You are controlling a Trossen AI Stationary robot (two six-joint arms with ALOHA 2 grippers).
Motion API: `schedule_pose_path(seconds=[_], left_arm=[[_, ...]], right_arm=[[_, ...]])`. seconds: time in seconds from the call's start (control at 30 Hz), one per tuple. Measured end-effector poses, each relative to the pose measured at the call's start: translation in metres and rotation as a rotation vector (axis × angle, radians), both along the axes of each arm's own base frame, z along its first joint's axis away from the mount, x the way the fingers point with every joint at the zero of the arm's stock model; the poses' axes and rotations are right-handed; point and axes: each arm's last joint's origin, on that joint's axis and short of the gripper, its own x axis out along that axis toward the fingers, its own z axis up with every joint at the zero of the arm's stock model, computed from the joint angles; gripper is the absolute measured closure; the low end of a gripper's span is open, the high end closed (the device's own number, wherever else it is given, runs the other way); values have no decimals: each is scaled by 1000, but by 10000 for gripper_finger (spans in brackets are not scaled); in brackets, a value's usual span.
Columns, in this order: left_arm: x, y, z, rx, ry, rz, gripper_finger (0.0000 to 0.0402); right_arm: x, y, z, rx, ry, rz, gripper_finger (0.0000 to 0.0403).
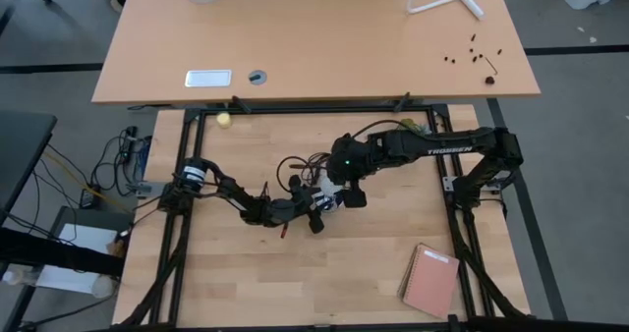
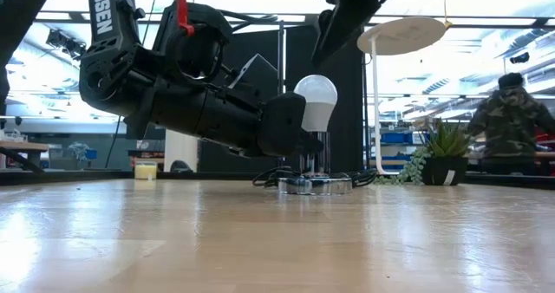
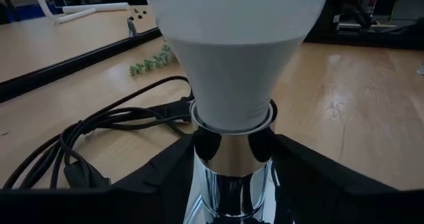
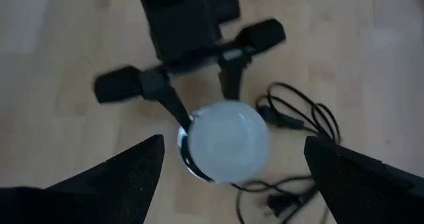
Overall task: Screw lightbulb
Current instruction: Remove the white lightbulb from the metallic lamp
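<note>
So the lightbulb (image 2: 316,98) is standing upright on the chrome socket (image 2: 316,182), roughly mid-bench, a bit toward the far edge. In the left wrist view you can see the white bulb (image 3: 236,52) sitting right on top of the shiny metal neck of the socket (image 3: 233,177), its base inside the collar.

The left tool (image 3: 233,148) is down low, coming in from the bench's left side, with its fingers (image 3: 205,143) pinching the chrome stem just under the bulb. One finger on each side, both touching the metal as far as I can see.

The right tool (image 4: 232,168) hangs straight above the bulb (image 4: 228,141), looking down on its dome. Its two fingers (image 4: 119,171) are spread wide, well apart from the glass on both sides, not touching anything. In the high view the right tool (image 1: 346,188) reaches in from the right side of the bench.

A black cord (image 4: 298,128) lies in loops on the wood just beside the socket. A small yellowish candle (image 1: 224,119) sits near the far left corner, and a pinkish notebook (image 1: 430,279) lies by the near right corner. In the low view a person (image 2: 513,124) stands far back in the room, next to a potted plant (image 2: 444,154).
</note>
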Motion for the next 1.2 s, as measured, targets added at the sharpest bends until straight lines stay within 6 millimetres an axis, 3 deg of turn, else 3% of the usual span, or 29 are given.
schedule_pose_path(seconds=[0.23,0.5,0.83,1.2], left_arm=[[0,4,0,42,24,15,203],[0,4,0,51,30,17,204],[0,3,-1,40,28,-4,204],[0,3,-1,42,30,-6,204]], right_arm=[[-6,-3,4,-73,59,-25,30],[-6,-3,6,21,55,-187,29],[-4,-11,8,97,40,-250,30],[8,7,-9,19,79,-199,29]])
